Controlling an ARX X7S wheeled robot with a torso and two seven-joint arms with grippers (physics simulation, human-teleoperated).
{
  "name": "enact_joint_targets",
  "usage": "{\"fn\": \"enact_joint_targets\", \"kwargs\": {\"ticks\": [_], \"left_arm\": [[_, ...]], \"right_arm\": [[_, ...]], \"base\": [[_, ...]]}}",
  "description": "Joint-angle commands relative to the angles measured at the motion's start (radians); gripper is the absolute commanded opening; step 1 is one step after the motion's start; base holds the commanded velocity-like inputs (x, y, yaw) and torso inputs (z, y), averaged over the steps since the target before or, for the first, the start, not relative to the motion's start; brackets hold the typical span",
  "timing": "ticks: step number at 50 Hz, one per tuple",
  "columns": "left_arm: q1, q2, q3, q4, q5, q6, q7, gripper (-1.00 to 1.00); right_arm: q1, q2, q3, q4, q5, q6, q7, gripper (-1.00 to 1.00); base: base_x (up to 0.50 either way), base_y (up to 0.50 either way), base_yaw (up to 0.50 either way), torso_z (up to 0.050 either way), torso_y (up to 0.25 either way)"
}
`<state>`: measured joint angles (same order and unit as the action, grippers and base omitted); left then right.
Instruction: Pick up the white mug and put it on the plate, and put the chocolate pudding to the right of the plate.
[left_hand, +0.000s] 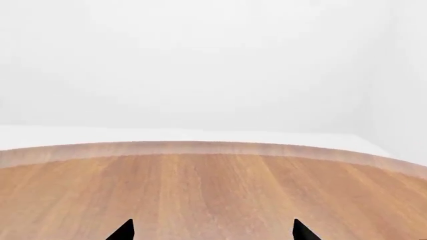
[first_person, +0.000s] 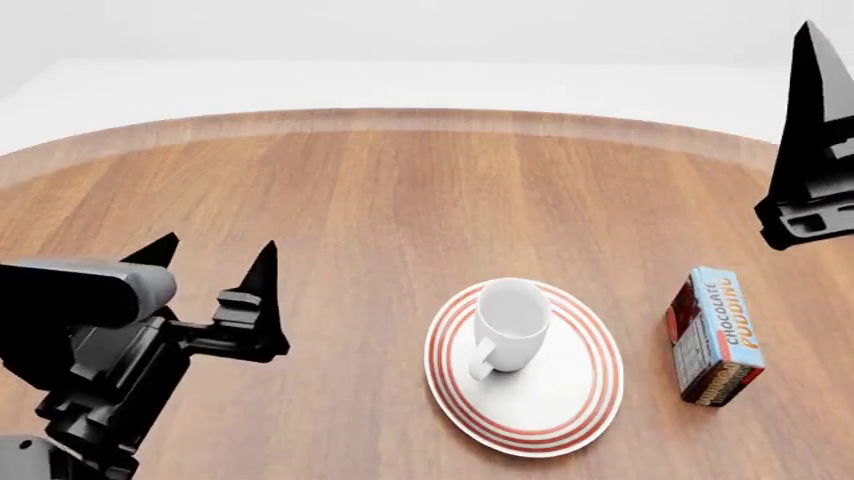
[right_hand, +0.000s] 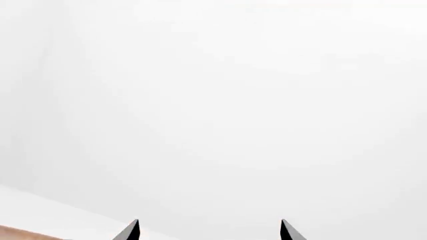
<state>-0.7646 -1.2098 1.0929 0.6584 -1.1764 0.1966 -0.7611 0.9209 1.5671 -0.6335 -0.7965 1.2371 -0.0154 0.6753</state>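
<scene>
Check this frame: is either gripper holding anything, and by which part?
Nothing is held. The left gripper and right gripper are both open and empty; the white mug stands on the plate, the chocolate pudding beside it.

A: What is filling the lower half of the head view?

B: A round wooden table (first_person: 400, 200) is spreading across it, its grain running toward twelve o'clock and a paler edge band curving along the far rim.

A: And beyond it?

B: A plain white wall (first_person: 400, 30) is rising at twelve o'clock, with soft, even light falling everywhere.
</scene>
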Motion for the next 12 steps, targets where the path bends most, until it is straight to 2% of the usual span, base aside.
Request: {"fn": "enact_joint_targets", "kwargs": {"ticks": [1, 12], "left_arm": [[0.021, -0.055, -0.045, 0.075, 0.116, 0.025, -0.083, 1.00], [0.051, -0.132, -0.055, 0.149, 0.224, 0.047, -0.192, 1.00]], "right_arm": [[-0.105, 0.003, -0.050, -0.058, -0.123, -0.164, 0.074, 1.00], [-0.170, 0.003, -0.108, -0.033, -0.244, -0.288, 0.181, 1.00]], "base": [[0.00, 0.00, 0.00, 0.000, 0.000], [0.00, 0.00, 0.00, 0.000, 0.000]]}}
